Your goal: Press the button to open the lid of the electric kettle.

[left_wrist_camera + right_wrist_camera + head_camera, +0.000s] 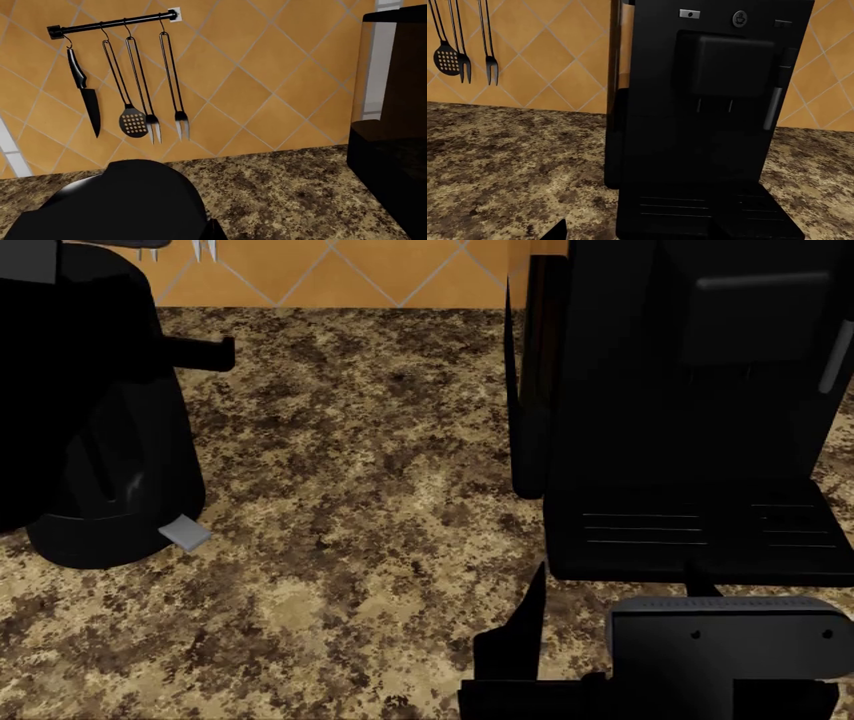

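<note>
Above the lid (127, 200), left arm hovers.

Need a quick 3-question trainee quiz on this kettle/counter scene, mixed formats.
1. True or false: the electric kettle stands at the left of the head view, with the coffee machine at the right.
2. Multiple choice: the rail on the tiled wall holds how many utensils? A two, B four, C six.
3. Fill in: the light-grey tab sticks out from the kettle's round ____.

Key: 1 true; 2 B (knife, slotted spatula, two forks); 3 base.
</note>
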